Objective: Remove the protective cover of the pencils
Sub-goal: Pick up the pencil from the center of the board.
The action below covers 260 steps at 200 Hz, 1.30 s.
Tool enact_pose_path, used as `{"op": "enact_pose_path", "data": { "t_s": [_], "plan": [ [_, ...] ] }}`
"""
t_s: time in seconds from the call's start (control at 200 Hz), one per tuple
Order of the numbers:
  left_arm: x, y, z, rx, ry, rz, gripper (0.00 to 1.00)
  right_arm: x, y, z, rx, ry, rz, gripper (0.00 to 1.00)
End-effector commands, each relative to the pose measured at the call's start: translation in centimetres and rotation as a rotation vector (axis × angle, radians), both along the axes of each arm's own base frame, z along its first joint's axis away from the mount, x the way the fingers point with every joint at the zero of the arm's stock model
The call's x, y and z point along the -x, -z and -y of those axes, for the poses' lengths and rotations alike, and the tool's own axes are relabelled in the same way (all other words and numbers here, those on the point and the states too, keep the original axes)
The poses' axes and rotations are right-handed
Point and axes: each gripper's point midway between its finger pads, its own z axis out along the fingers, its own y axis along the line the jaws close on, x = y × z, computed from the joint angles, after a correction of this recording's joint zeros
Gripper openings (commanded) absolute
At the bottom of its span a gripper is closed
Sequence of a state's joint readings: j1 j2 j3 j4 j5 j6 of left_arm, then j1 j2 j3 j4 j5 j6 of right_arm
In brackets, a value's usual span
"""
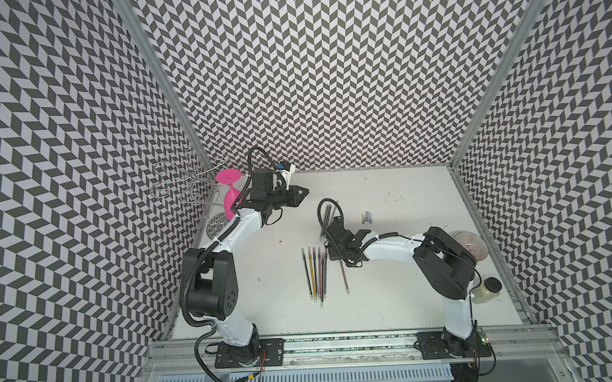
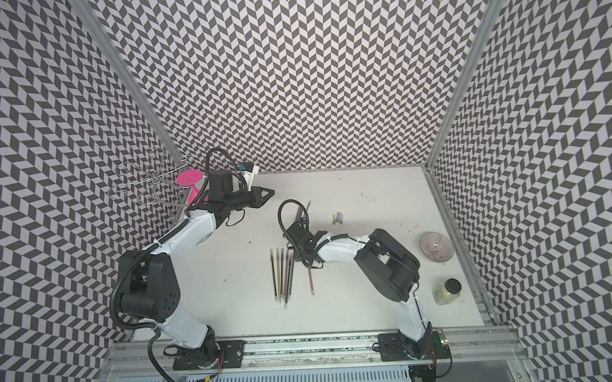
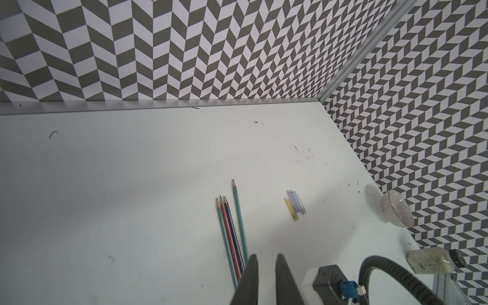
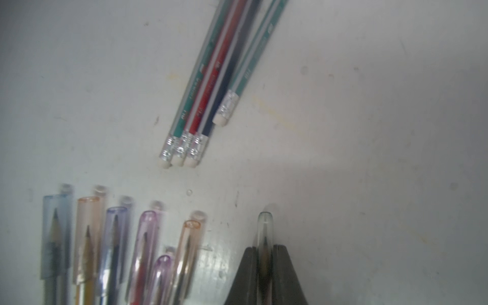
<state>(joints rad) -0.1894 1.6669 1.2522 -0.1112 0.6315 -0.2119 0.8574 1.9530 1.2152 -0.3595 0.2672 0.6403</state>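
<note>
Several pencils (image 1: pixel 315 275) (image 2: pixel 283 274) lie in a row at mid-table, their tips under tinted see-through covers (image 4: pixel 116 237). One more pencil (image 1: pixel 344 279) (image 2: pixel 310 282) lies apart on their right. My right gripper (image 4: pixel 264 249) (image 1: pixel 339 256) is down on the tip end of that pencil, shut on its clear protective cover (image 4: pixel 264 224). Bare pencils (image 1: pixel 328 215) (image 3: pixel 232 232) (image 4: pixel 211 87) lie farther back. Loose covers (image 1: pixel 368 217) (image 3: pixel 295 207) lie to their right. My left gripper (image 1: pixel 303 191) (image 3: pixel 264 260) hangs at the back left, open by a narrow gap and empty.
A pink goblet (image 1: pixel 230 195) and a wire rack (image 1: pixel 183 183) stand in the back left corner, behind the left arm. A striped bowl (image 1: pixel 472 248) (image 3: pixel 396 212) and a black-lidded jar (image 1: pixel 486 290) (image 3: pixel 433 260) sit along the right edge.
</note>
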Motion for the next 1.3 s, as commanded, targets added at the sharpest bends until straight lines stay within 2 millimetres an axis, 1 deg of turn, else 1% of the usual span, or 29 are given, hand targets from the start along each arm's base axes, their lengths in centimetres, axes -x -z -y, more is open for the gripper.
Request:
{"op": "enact_pose_path", "data": {
  "t_s": [0.0,0.05,0.105,0.165,0.235,0.34,0.451,0.551,0.611,0.666,0.756,0.851,0.946,1.031,1.192,1.297],
  "plan": [
    [0.7,-0.2,0.8,0.024,0.045,0.009,0.16,-0.4,-0.8,4.4,0.024,0.09,0.013,0.08],
    [1.1,-0.1,1.6,0.027,0.077,0.007,0.18,-1.2,-2.0,6.1,-0.032,0.117,0.024,0.07],
    [1.7,-0.2,2.8,0.034,0.122,0.01,0.19,-2.1,-3.7,7.8,-0.118,0.136,0.048,0.06],
    [2.6,-0.3,4.3,0.043,0.176,0.014,0.21,-3.0,-6.2,9.4,-0.223,0.135,0.097,0.04],
    [3.9,-0.3,6.4,0.046,0.241,0.019,0.22,-3.6,-9.8,10.9,-0.34,0.118,0.185,0.04],
    [6.5,-0.8,9.9,0.084,0.378,0.028,0.23,-3.7,-15.5,11.9,-0.49,0.067,0.346,0.03],
    [9.3,-1.2,13.1,0.13,0.505,0.042,0.25,-2.9,-20.4,12.2,-0.621,0.024,0.517,0.0],
    [11.6,-1.5,15.2,0.153,0.596,0.063,0.27,-2.0,-23.3,12.5,-0.725,0.013,0.619,0.0],
    [13.1,-1.9,16.3,0.173,0.659,0.071,0.27,-1.7,-24.5,12.6,-0.77,0.015,0.659,0.0],
    [14.1,-2.1,17.1,0.174,0.694,0.084,0.28,-1.6,-25.2,12.6,-0.8,0.017,0.681,0.0],
    [15.6,-1.5,18.6,0.138,0.723,0.098,0.31,-1.5,-26.2,12.3,-0.843,0.003,0.698,0.0],
    [16.5,-0.7,19.7,0.097,0.746,0.091,0.31,-1.3,-27.2,11.8,-0.884,-0.025,0.703,0.0],
    [16.9,0.2,20.3,0.065,0.753,0.076,0.3,-1.2,-28.0,11.6,-0.924,-0.034,0.715,0.0],
    [16.7,0.8,20.6,0.043,0.746,0.067,0.29,-0.9,-28.5,11.5,-0.949,-0.049,0.727,0.0],
    [16.7,1.0,20.7,0.035,0.747,0.059,0.26,-0.8,-29.0,11.6,-0.961,-0.049,0.747,0.0],
    [16.4,1.0,20.7,0.027,0.737,0.058,0.21,-0.9,-29.1,11.8,-0.948,-0.039,0.754,0.0]
  ]
}}
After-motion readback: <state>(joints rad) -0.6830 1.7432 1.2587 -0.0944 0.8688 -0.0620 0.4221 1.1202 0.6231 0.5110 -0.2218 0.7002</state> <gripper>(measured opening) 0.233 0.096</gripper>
